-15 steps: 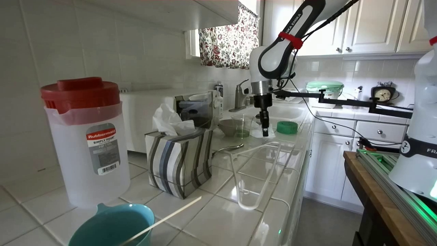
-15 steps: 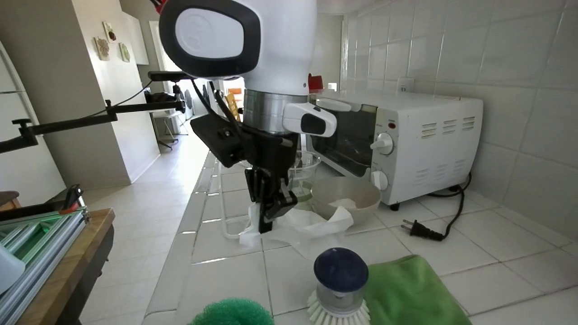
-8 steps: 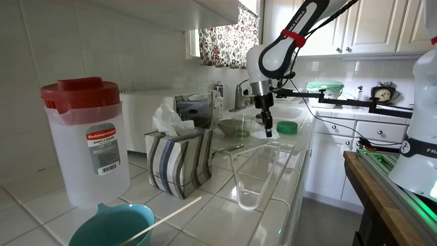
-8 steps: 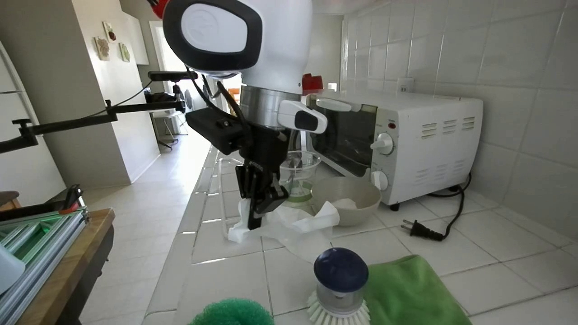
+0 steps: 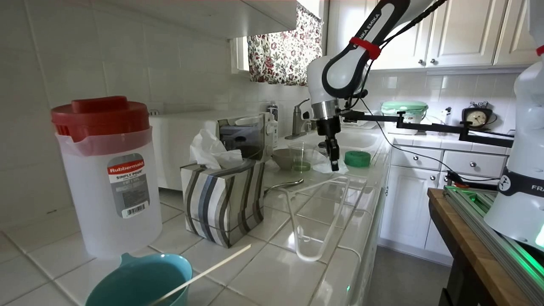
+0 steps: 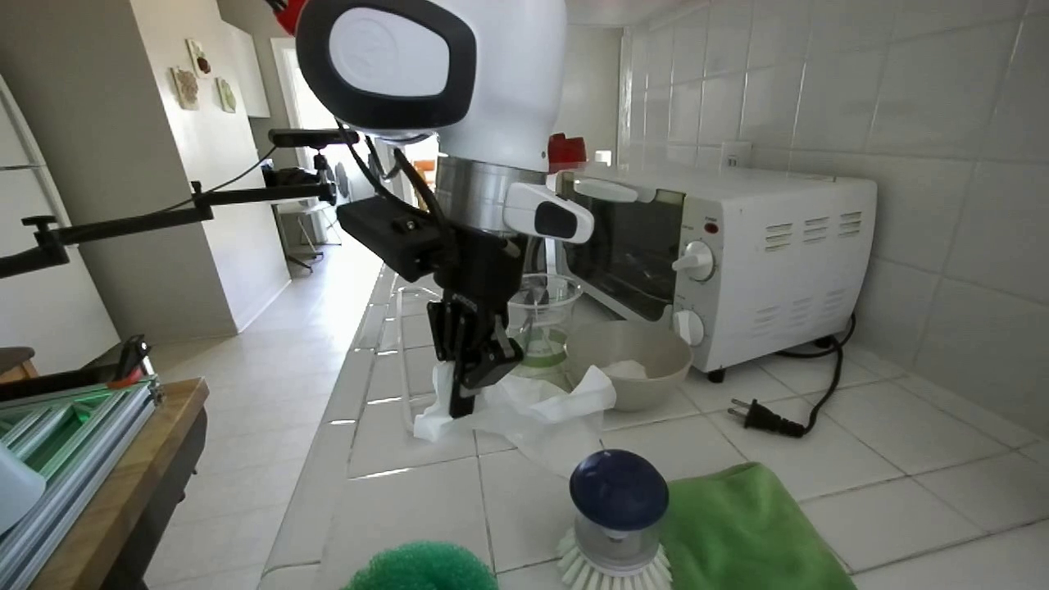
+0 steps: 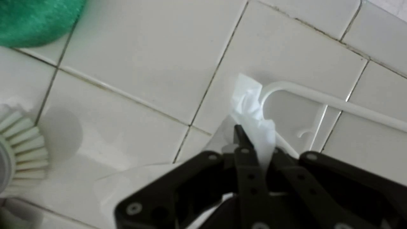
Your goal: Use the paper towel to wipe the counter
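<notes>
The paper towel is a thin white sheet (image 6: 565, 410), crumpled at the grip and trailing over the counter (image 6: 410, 500), which is white tile with grey grout lines. My gripper (image 6: 460, 406) points down, low over the counter, its jaws closed with the towel pinched between them. In the wrist view a twisted end of the towel (image 7: 251, 108) sticks out past the fingertips of my gripper (image 7: 254, 140) and partly hides one finger. In an exterior view the gripper (image 5: 335, 166) also shows, with towel behind it. Whether the fingertips touch the tiles I cannot tell.
A white wire rack (image 5: 323, 250) lies by the grip. A bowl (image 6: 631, 393), a clear cup (image 6: 545, 307) and a toaster oven (image 6: 778, 270) stand beside the towel. A blue-topped brush (image 6: 619, 492), green cloth (image 6: 746, 524) and green scrubber (image 6: 422, 569) are near. A tissue box (image 5: 225, 199) stands further along.
The gripper and the towel have shifted a little toward the counter's front edge since a second ago, with the arm tilting slightly. Over the last half second nothing has visibly moved.
</notes>
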{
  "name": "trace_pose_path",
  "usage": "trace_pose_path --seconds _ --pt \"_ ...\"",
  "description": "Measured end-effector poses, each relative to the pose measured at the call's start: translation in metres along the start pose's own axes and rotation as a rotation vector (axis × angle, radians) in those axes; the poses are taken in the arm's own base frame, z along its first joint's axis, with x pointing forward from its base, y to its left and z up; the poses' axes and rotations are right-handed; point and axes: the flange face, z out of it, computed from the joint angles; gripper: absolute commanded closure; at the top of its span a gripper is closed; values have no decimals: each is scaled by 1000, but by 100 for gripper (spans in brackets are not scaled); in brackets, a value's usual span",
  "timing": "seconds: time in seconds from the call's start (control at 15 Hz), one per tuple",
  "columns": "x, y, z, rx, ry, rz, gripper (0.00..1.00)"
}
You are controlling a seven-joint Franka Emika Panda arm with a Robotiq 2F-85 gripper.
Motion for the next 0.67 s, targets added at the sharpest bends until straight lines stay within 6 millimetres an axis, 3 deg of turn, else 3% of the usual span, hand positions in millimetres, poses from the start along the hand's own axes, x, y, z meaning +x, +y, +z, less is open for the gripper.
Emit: trace_pose_path --seconds 0.67 --pt "0 -14 21 -27 -64 -80 100"
